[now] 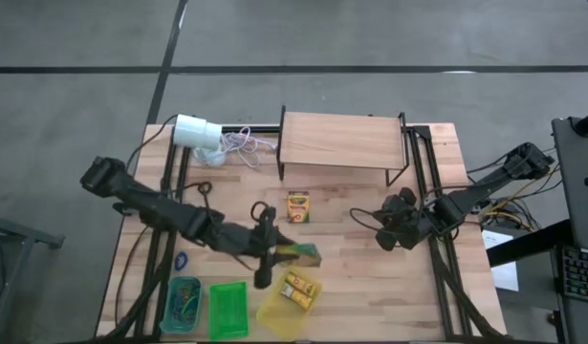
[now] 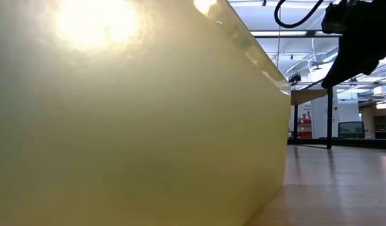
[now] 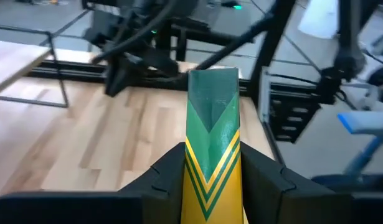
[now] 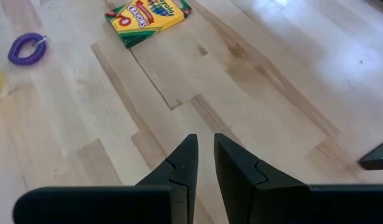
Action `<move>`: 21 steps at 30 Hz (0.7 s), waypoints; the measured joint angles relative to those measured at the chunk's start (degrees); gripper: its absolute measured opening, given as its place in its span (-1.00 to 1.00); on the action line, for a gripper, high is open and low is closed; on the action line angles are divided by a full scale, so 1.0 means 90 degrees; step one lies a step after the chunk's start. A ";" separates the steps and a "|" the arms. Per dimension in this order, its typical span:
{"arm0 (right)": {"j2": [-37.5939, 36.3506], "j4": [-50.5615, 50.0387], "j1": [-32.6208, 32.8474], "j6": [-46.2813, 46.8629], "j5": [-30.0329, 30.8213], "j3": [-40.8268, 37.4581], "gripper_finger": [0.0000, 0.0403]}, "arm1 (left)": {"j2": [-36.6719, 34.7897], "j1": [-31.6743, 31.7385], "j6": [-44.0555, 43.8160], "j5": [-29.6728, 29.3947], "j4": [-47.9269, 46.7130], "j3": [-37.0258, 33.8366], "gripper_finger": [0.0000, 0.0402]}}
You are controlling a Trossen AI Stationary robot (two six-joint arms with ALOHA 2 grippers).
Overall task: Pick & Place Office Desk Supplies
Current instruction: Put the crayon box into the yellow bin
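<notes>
My left gripper (image 1: 280, 252) reaches in from the table's left and is shut on a yellow-and-green crayon box (image 1: 304, 252), just beyond the yellow bin (image 1: 274, 315). A second crayon box (image 1: 301, 290) lies in that bin. A third (image 1: 298, 206) lies flat on the table, also in the right wrist view (image 4: 147, 15) with a purple coil loop (image 4: 26, 50). Another loop (image 1: 183, 260) lies near the left. Coloured loops fill the blue bin (image 1: 182, 304). My right gripper (image 1: 384, 227) waits at the right, fingers (image 4: 205, 149) almost together, holding nothing. My left gripper pinches the crayon box between its two fingers (image 3: 168, 177), by the yellow striped end (image 3: 211, 186). The fingers come about level from the table's left and lie along the box. The green end (image 3: 211, 93) sticks out ahead, and the box looks lifted off the table.
A green bin (image 1: 228, 311) stands between the blue and yellow bins at the near edge. A wooden shelf (image 1: 341, 141) and a white cylinder (image 1: 198, 131) with cord sit at the far edge. The yellow bin's wall (image 2: 136, 113) fills most of the low view.
</notes>
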 joint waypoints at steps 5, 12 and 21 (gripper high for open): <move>0.0000 0.0054 0.0000 -0.0019 0.0000 0.0000 -0.74 | -0.0014 -0.0381 0.0007 -0.0007 -0.0522 0.0000 -0.39; 0.0000 0.0060 0.0000 -0.0021 0.0000 0.0000 -0.74 | -0.0029 -0.0558 -0.0459 -0.0239 -0.1540 0.0000 -0.39; 0.0000 0.0062 0.0000 -0.0019 0.0000 0.0000 -0.74 | -0.0034 -0.0575 -0.0454 -0.0213 -0.1688 0.0000 -0.39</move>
